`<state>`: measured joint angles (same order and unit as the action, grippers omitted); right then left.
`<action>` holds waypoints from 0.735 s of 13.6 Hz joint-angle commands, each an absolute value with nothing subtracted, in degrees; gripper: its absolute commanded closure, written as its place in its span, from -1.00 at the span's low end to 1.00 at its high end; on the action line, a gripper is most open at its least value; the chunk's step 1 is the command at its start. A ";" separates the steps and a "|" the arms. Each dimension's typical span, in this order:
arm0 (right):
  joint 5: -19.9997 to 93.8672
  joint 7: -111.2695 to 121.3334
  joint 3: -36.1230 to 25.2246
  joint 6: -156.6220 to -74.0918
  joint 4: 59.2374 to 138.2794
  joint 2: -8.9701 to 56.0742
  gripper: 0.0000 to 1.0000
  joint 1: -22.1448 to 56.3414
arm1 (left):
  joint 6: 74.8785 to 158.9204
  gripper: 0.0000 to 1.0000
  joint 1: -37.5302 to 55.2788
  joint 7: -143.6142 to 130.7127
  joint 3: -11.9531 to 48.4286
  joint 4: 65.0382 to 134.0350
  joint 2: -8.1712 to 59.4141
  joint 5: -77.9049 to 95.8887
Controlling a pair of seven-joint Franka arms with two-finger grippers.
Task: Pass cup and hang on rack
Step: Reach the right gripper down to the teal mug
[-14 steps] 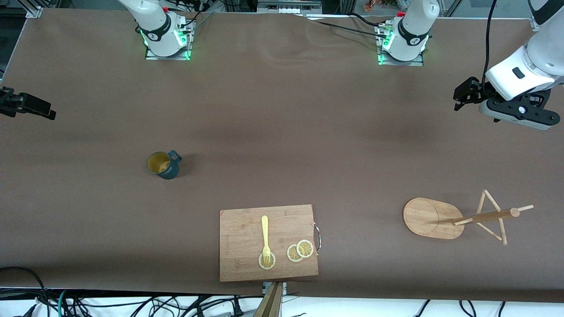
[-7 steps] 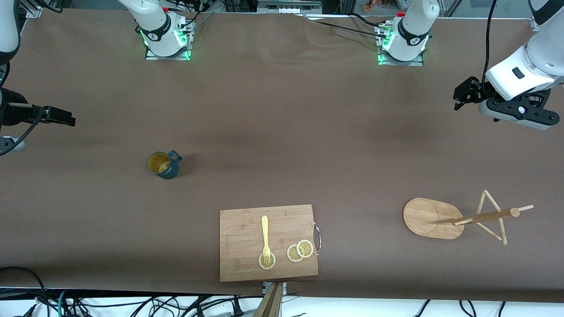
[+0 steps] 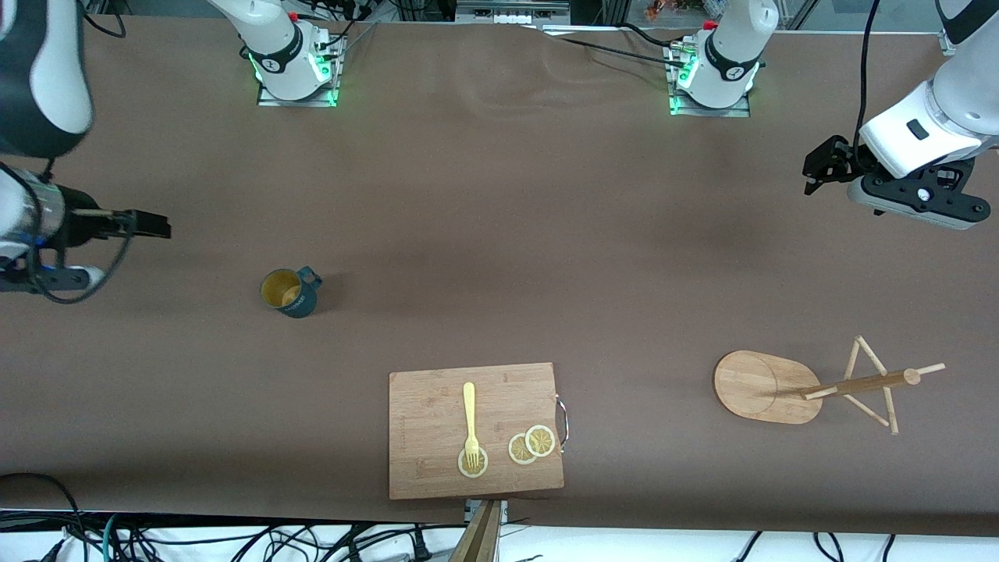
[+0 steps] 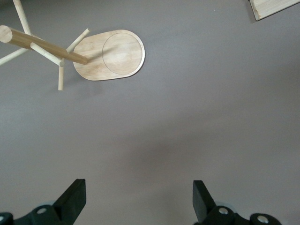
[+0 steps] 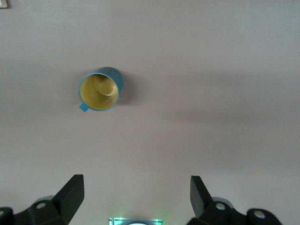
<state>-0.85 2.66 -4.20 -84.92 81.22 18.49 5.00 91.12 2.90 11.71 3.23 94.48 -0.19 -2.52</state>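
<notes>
the cup (image 3: 290, 292) stands upright, well apart from the rack (image 3: 812, 386). our right gripper (image 3: 152, 224), jaws wide and empty, hovers nearest the cup; our left gripper (image 3: 819, 165) waits open over the rack's end.

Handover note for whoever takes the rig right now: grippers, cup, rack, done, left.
Right gripper: open, empty, over bare table at the right arm's end, short of the cup.
Left gripper: open, empty, waiting over the left arm's end.
Cup: upright on the table, untouched.
Rack: standing at the left arm's end, pegs bare.
Done: nothing yet.
Left: right grasps cup, passes to left, left hangs it on a peg.
</notes>
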 commanded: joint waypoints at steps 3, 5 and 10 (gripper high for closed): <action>-0.62 5.52 -4.39 -90.51 81.12 23.90 -1.00 8.08 | 89.83 -1.00 2.72 12.13 3.52 93.60 -0.18 -3.95; -0.62 8.86 -4.39 -93.68 81.30 26.62 -1.00 8.70 | 89.74 -1.00 2.72 12.13 3.52 93.60 -0.18 -3.87; -0.62 16.95 -3.96 -105.01 89.71 27.95 -1.00 8.96 | 89.65 -1.00 2.72 12.13 3.52 93.69 -0.18 -3.87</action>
